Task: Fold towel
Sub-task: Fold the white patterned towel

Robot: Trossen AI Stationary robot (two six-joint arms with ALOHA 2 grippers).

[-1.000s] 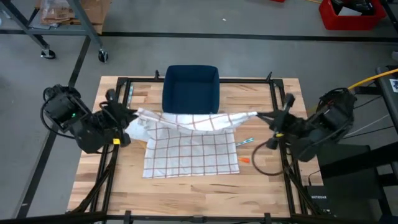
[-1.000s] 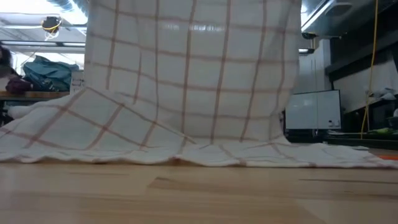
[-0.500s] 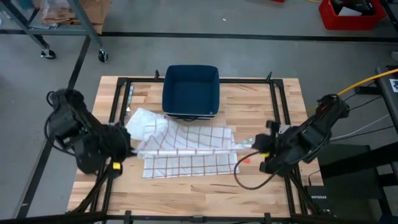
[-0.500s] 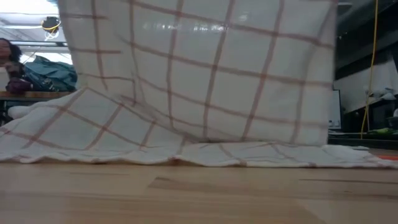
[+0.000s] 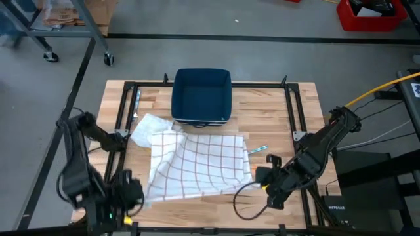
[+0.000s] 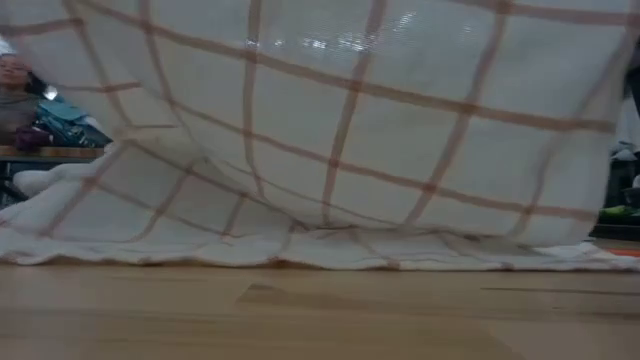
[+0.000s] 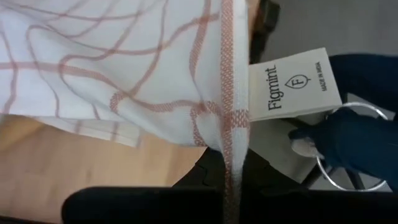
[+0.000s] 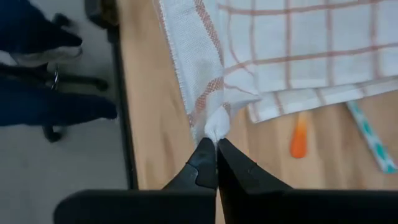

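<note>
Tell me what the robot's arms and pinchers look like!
Both arms are dark, almost black, built from chunky jointed pieces with black cables looping beside them. The left gripper and right gripper each end in two flat black fingers tapering to narrow tips. A small yellow spot shows on the left arm.

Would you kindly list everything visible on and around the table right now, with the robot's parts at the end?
towel: one, white with red checks, mid-table, held up by two corners at the table's front.
label: one, white, printed "Figmint", sewn to the towel's hem.
bin: one, dark blue, at the table's far edge, behind the towel.
orange marker: one, on the wood beside the towel.
teal pen: one, on the wood right of the towel.
table: one, light wood with a black frame.
people: two, one in the room behind, one at the table's front.
left gripper: shut on a towel corner, front left.
right gripper: shut on a towel corner, front right.
</note>
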